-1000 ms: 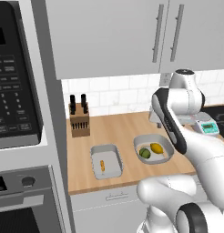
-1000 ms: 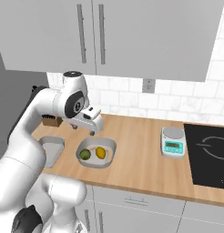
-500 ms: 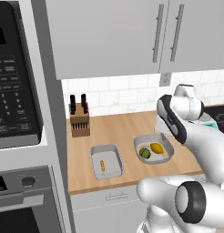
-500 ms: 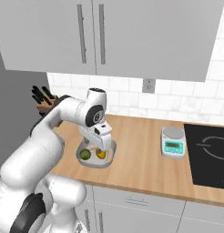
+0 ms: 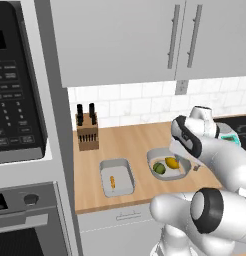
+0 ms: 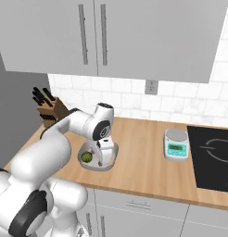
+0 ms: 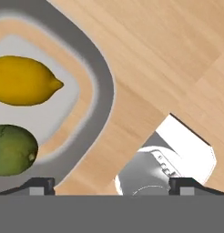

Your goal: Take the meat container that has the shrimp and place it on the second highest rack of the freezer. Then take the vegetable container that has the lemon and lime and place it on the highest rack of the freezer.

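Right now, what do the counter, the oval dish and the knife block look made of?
Counter: light wood, plank seams and grain, matte. Oval dish: smooth grey, dull sheen; plastic or ceramic, can't tell which. Knife block: darker brown wood, it seems, with black handles.

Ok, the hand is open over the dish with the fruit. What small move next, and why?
Probably lower the hand further, toward the vegetable container. It hangs open above the rim of the vegetable container with the lemon and lime, though the tray with the shrimp was to go first and still sits on the counter.
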Motion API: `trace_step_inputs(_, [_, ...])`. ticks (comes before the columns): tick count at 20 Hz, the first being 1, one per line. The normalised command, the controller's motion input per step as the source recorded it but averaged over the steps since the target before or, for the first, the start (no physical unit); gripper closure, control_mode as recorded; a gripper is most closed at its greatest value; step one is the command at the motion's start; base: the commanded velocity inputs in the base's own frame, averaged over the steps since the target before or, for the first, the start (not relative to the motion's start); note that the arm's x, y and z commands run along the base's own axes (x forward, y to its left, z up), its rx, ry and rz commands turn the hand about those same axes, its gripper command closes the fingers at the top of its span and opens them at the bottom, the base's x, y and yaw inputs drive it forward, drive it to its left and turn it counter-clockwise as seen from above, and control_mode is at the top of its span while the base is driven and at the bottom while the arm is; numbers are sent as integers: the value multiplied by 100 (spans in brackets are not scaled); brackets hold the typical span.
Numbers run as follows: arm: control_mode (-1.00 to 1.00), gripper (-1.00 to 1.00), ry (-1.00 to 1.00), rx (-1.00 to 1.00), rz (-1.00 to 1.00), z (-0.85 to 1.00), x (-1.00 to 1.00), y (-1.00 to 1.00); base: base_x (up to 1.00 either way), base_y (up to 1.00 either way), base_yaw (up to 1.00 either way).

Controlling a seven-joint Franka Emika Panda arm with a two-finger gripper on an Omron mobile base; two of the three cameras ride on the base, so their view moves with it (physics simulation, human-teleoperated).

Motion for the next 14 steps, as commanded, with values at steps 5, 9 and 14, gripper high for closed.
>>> trace_step_inputs(5, [-100,-100,-6,-5,-13,-45,0,0,0,0,0])
trace_step_inputs(9, [-100,-100,-12,-9,-8,-37,-1,1,0,0,0])
trace_step_inputs(14, [-100,-100,-4,-5,-3,-27,12,0,0,0,0])
